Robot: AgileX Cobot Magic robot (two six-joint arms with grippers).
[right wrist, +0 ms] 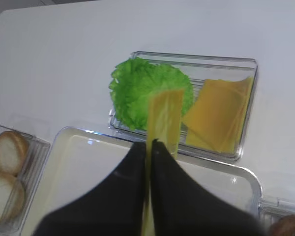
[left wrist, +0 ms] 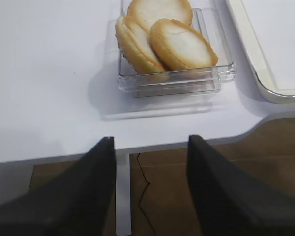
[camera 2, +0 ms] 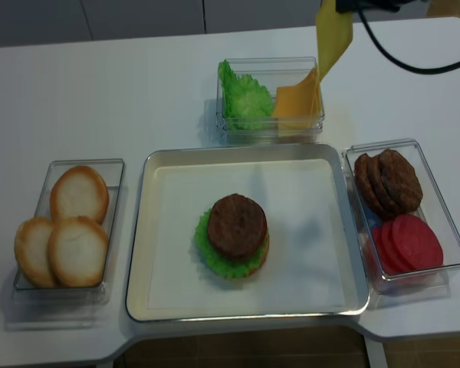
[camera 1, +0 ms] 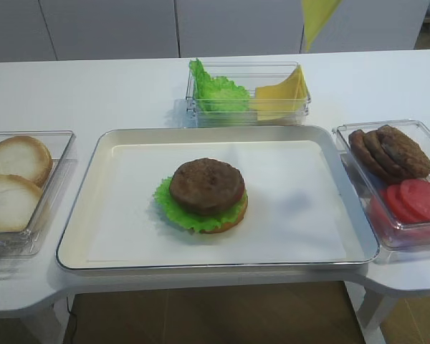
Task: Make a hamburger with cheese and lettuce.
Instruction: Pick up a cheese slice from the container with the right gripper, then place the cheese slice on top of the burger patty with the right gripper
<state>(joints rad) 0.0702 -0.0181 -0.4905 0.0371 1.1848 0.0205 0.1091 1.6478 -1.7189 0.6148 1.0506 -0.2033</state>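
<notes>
Cheese [right wrist: 164, 120] hangs from the right gripper [right wrist: 150, 143], whose two dark fingers [right wrist: 179, 196] are pressed together on the slice, holding it edge-up above the back rim of the tray [camera 1: 79, 222]. In the realsense view the same yellow slice [camera 2: 333, 34] dangles high over the clear box [camera 2: 270, 98] that stands just behind the tray; this box keeps a heap of green leaves [camera 2: 241, 96] on its left side and more yellow slices [camera 2: 299, 100] on its right side.

The hamburger [camera 1: 204, 195] sits near the middle of the tray: a tan bun half at the bottom, the lettuce [camera 1: 173, 208] spreading out past it, and a brown patty on top. It has no cheese on it yet.

To the right of the tray, a clear box [camera 1: 408, 240] holds loose dark patties [camera 1: 390, 152] and red round slices [camera 1: 416, 201]. To the left of the tray, another clear box [left wrist: 174, 78] holds pale buns [left wrist: 162, 39].

The left gripper [left wrist: 150, 147] hovers in front of this bun box, past the table edge, its fingers [left wrist: 101, 167] spread apart with nothing between them.
</notes>
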